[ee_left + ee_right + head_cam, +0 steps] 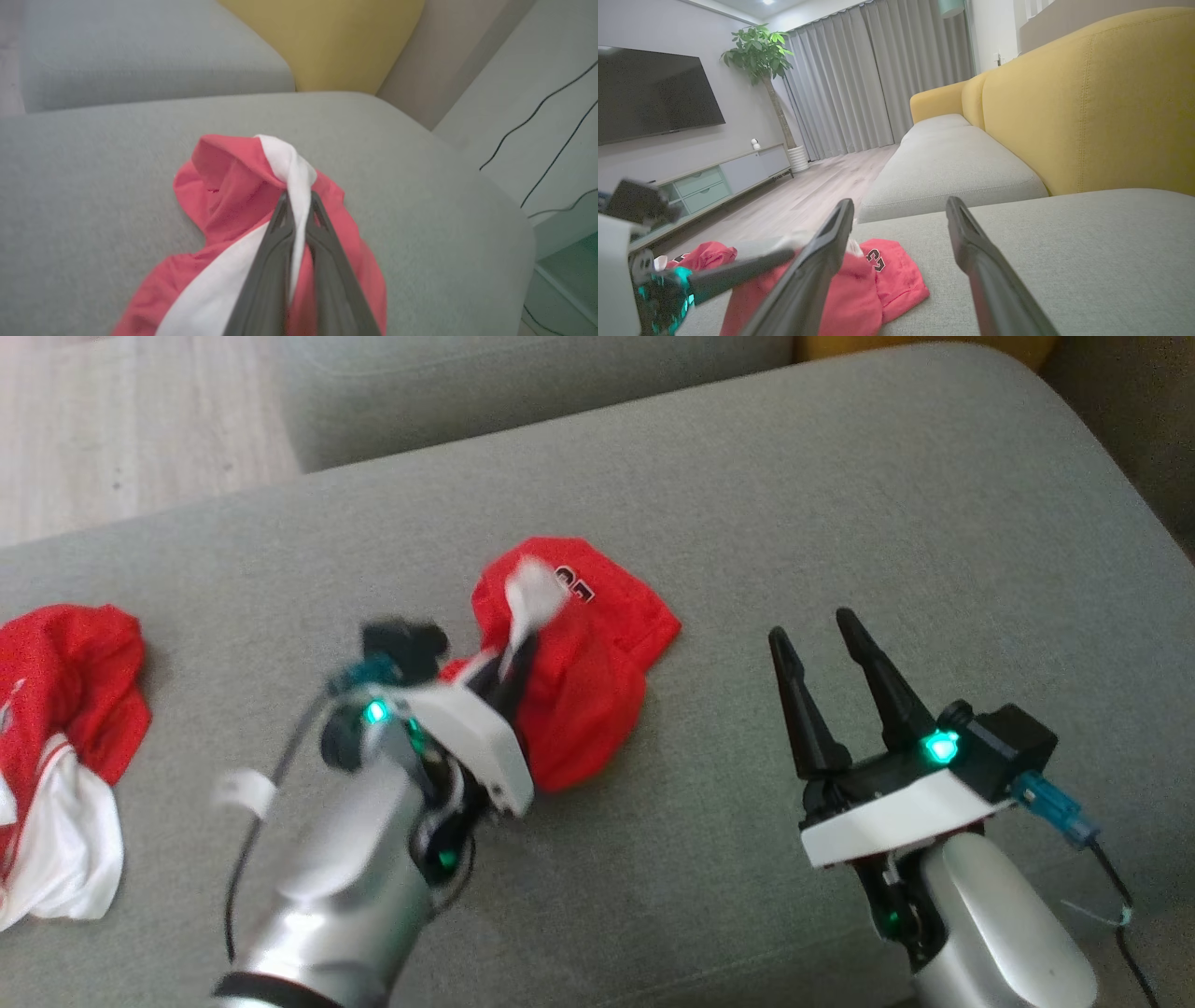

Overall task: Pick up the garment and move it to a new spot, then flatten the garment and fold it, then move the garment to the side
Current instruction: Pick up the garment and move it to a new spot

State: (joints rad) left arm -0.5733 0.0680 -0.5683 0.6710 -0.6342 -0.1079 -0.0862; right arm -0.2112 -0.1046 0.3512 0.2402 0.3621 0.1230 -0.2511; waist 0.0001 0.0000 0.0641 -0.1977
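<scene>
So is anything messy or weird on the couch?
Yes. The red garment in the middle of the grey cushion is scrunched into a heap, not flat. Its white stripe is twisted where the left claw pinches it. A second red and white garment lies crumpled farther left.

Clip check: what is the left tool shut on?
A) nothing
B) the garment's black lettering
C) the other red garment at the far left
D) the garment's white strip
D: in the left wrist view the left tool is closed on the white strip of the garment.
</scene>
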